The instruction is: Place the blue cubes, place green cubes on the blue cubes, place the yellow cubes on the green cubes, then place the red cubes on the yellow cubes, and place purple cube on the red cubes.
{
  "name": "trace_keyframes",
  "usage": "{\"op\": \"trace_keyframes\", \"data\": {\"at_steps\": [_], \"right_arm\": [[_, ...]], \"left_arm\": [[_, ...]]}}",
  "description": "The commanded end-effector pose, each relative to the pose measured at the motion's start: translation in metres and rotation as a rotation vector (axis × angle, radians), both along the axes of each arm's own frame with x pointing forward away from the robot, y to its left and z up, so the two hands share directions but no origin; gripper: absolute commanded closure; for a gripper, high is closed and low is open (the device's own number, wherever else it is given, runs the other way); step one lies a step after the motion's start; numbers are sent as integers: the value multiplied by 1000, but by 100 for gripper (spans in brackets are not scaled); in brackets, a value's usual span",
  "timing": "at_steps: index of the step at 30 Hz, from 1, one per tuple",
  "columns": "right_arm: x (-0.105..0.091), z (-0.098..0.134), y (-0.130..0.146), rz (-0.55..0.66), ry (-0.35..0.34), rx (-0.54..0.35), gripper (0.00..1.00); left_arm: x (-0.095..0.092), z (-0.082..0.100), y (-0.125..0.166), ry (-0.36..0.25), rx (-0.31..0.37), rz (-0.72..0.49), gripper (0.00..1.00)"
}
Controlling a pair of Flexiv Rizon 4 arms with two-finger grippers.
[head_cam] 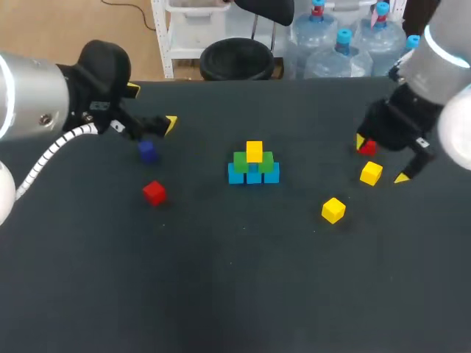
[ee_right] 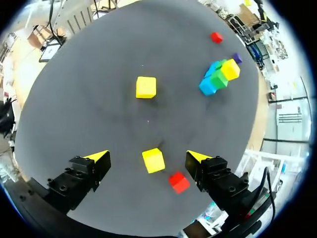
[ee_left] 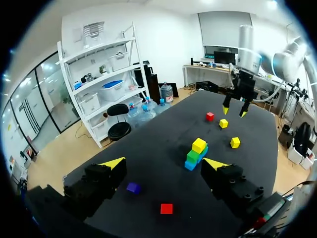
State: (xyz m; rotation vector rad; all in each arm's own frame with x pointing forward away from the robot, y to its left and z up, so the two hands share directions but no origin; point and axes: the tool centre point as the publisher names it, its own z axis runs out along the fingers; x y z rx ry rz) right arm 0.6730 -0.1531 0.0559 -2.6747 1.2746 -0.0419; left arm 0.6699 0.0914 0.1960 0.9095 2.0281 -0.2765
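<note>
By the right edge of the bench (head_cam: 235, 294), released right jaws are hovering over a yellow cube (ee_right: 153, 160) and red cube (ee_right: 179, 182); released left jaws are hovering by the purple cube (ee_left: 132, 188). Mid-bench, blue cubes (head_cam: 254, 176) and green cubes (head_cam: 241, 161) are bearing a top yellow cube (head_cam: 254, 151); the rest is waiting.

One dark, matte table (head_cam: 221, 294); flat, plain surface

Bench (head_cam: 221, 294): dark matt top, cloth-like, faintly fuzzy. Stack of cubes (head_cam: 254, 168) and loose red cube (head_cam: 154, 193): smooth, solid-coloured, low sheen, plastic or painted, cannot tell which. Left claw (ee_left: 164, 162) and right claw (ee_right: 147, 154): matt black bodies, plain yellow tips. Left arm (head_cam: 29, 95): satin silver shell. Hose (head_cam: 51, 154): ribbed white plastic.
</note>
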Motion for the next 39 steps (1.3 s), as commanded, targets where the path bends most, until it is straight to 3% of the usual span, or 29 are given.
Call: {"op": "trace_keyframes", "data": {"at_steps": [1, 5, 6, 7, 10, 12, 15, 17, 19, 20, 22, 27, 29, 33, 39], "right_arm": [[20, -22, 7, 7, 35, -24, 0], [29, -32, 6, 23, 19, -27, 0], [31, -34, 6, 37, 16, -39, 19], [32, -36, 5, 45, 17, -45, 47], [37, -44, 2, 65, 20, -66, 55], [38, -48, -1, 75, 29, -82, 65], [40, -54, -5, 71, 46, -88, 63], [40, -56, -7, 71, 61, -96, 53], [38, -59, -10, 66, 72, -98, 56], [38, -60, -11, 65, 78, -104, 65], [37, -60, -11, 62, 87, -104, 100], [28, -43, -3, -56, 159, -71, 100], [23, -28, 3, -160, 215, -69, 100], [12, 11, 25, -284, 250, -8, 100], [-2, 48, 46, -528, 264, 22, 100]], "left_arm": [[1, 0, 2, 0, -5, -7, 0], [1, 0, 2, 0, -5, -7, 0], [1, 0, 2, 0, -5, -7, 0], [1, 0, 2, 0, -5, -7, 0], [1, 0, 2, 0, -5, -7, 0], [1, 0, 2, 0, -5, -7, 0], [1, 0, 2, 0, -5, -7, 0], [1, 0, 2, 0, -5, -7, 0], [1, 0, 2, 0, -5, -7, 0], [1, 0, 2, 0, -5, -7, 0], [1, 0, 2, 0, -5, -7, 0], [1, 0, 2, 0, -5, -7, 0], [1, 0, 2, 0, -5, -7, 0], [1, 0, 2, 0, -5, -7, 0], [1, 0, 2, 0, -5, -7, 0]]}}
